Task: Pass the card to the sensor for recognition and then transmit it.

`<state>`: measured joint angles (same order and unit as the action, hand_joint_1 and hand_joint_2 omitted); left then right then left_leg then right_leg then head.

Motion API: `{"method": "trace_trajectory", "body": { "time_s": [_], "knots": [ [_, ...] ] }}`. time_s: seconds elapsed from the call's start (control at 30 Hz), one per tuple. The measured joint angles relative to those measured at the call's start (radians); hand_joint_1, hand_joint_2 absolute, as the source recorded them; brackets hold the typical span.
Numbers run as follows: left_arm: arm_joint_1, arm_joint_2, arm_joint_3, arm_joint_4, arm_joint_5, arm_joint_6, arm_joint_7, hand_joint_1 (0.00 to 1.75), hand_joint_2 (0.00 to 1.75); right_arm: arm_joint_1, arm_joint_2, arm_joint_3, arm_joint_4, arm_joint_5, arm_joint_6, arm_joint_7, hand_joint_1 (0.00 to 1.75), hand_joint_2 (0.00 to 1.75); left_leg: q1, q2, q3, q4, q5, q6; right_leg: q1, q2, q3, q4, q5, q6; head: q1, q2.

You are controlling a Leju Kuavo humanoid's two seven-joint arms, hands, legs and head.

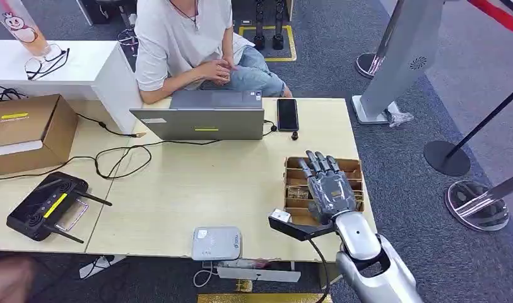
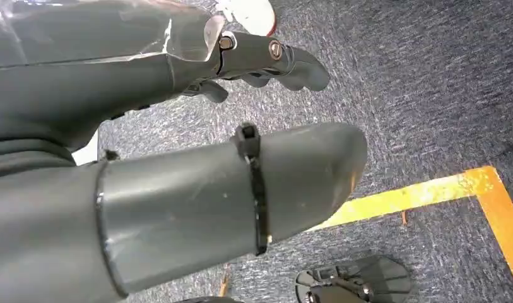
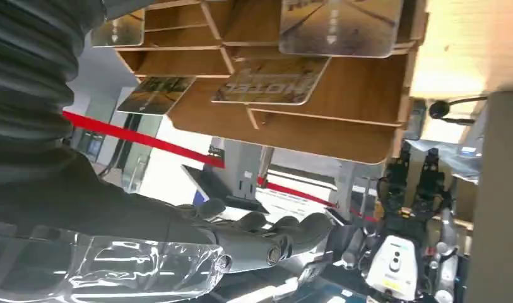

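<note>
Right hand (image 1: 328, 187) spread flat over the wooden rack (image 1: 354, 169) — empty; printed cards (image 3: 272, 81) lie in its slots

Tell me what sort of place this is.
Probably a robotics lab or demo area dressed up as a hotel desk: a wooden card rack holding hotel cards, a person's laptop, barrier posts on grey carpet, and other robots standing behind.

One laptop (image 1: 206, 117), one phone (image 1: 288, 114), one cardboard box (image 1: 28, 132), four cards (image 3: 272, 81) visible in the rack.
</note>
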<state>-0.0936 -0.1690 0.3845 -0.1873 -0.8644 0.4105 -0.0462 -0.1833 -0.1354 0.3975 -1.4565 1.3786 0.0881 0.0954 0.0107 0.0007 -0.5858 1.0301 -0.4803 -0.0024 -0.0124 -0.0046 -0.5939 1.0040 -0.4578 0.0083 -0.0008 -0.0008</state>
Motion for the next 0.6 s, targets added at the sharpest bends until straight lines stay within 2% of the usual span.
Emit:
{"method": "trace_trajectory", "body": {
  "time_s": [0.17, 0.43, 0.5, 0.53, 0.6],
  "knots": [
    [0.000, 0.000, 0.000, 0.000, 0.001, 0.000, 0.000, 0.00, 0.00, -0.013, 0.001, 0.015, 0.018, -0.002, 0.000, -0.002, 0.10, 1.75, 0.000, 0.000, 0.000, 0.000, 0.000, 0.000, 0.000, 0.000, 0.000, 0.000, 0.000, 0.000, 0.000, 0.000],
    [0.000, 0.003, 0.000, 0.000, 0.001, 0.000, 0.000, 0.00, 0.00, -0.020, 0.001, 0.022, 0.033, -0.003, -0.001, -0.002, 0.10, 1.75, 0.000, 0.000, 0.000, 0.000, 0.000, 0.000, 0.000, 0.000, 0.000, 0.000, 0.000, 0.000, 0.000, 0.000],
    [0.000, 0.003, 0.000, 0.000, 0.001, 0.000, 0.000, 0.00, 0.00, -0.021, 0.001, 0.023, 0.036, -0.003, -0.001, -0.002, 0.17, 1.75, 0.000, 0.000, 0.000, 0.000, 0.000, 0.000, 0.000, 0.000, 0.000, 0.000, 0.000, 0.000, 0.000, 0.000],
    [0.000, 0.003, 0.000, 0.000, 0.001, 0.000, 0.000, 0.00, 0.00, -0.021, 0.001, 0.023, 0.037, -0.003, -0.002, -0.002, 0.31, 1.75, 0.000, 0.000, 0.000, 0.000, 0.000, 0.000, 0.000, 0.000, 0.000, 0.000, 0.000, 0.000, 0.000, 0.000],
    [0.000, 0.003, 0.000, 0.000, 0.001, 0.000, 0.000, 0.00, 0.00, -0.021, 0.001, 0.024, 0.040, -0.003, -0.002, -0.002, 0.47, 1.75, 0.000, 0.000, 0.000, 0.000, 0.000, 0.000, 0.000, 0.000, 0.000, 0.000, 0.000, 0.000, 0.000, 0.000]
  ]
}}
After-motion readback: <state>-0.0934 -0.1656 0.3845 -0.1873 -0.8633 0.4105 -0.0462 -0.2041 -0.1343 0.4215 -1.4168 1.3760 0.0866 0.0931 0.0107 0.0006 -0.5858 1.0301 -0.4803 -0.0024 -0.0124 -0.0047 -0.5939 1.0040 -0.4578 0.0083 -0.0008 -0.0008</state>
